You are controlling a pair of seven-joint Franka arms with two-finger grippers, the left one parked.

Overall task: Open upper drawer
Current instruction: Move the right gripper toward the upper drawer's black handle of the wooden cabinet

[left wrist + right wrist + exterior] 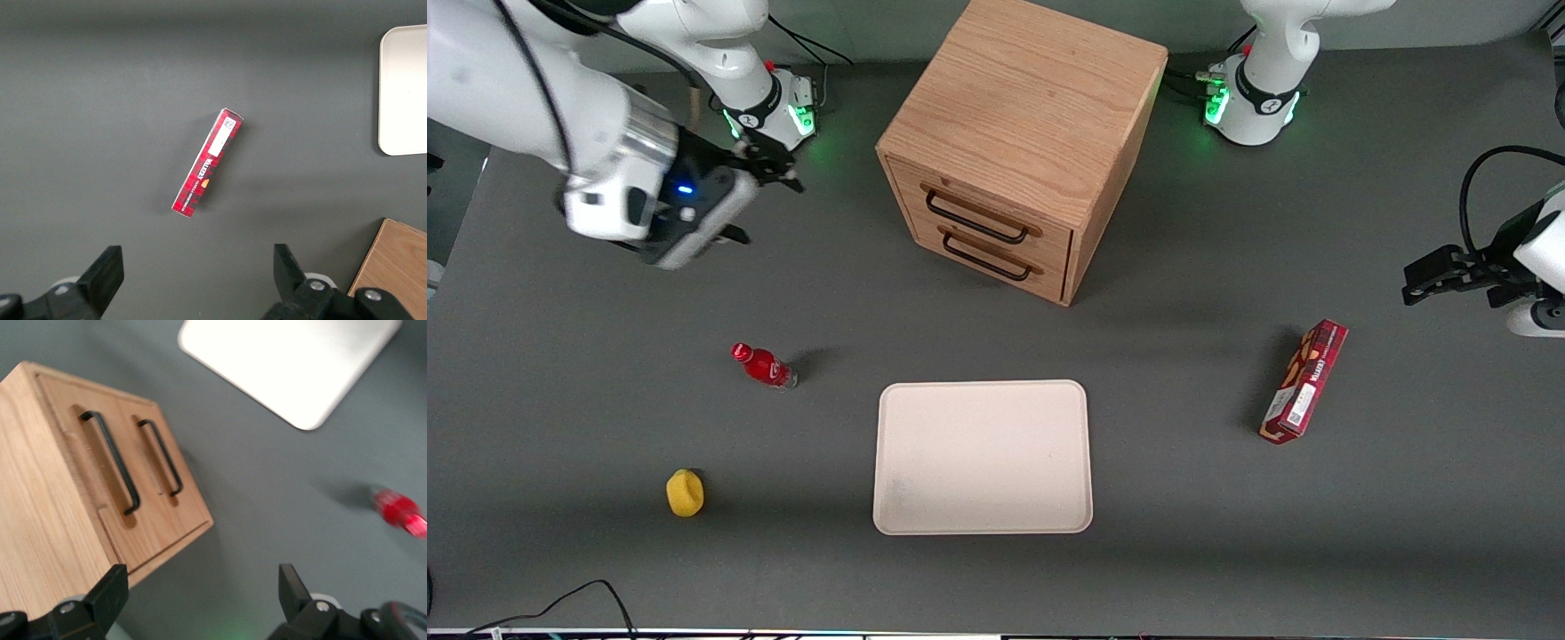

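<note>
Spread apart and holding nothing, the pincer [760, 200] hung above the table [560, 373] at the working arm's end, its two black fingers [110, 590] standing wide in the wrist view with only grey tabletop and the cabinet's corner between them. Sideways from the pincer, toward the middle of the table, sat the oak cabinet [1023, 98], well apart from it. The cabinet's front was turned at an angle, facing partly toward the front camera and partly toward the pincer's end of the table.

The upper drawer [983, 206] was shut flush in that front, directly above the lower drawer [991, 253]. Its black wire handle [975, 218] ran lengthwise across the drawer face, roughly level, so its long axis lay roughly along the line of approach from the pincer. The lower handle [987, 258] ran parallel just beneath it. In the wrist view both handles showed clearly, the upper handle [112, 461] being the one nearer the cabinet's top.

Judging from this, the coming move needed travel sideways and downward to the drawer front, the fingers straddling the upper handle's bar.
</note>
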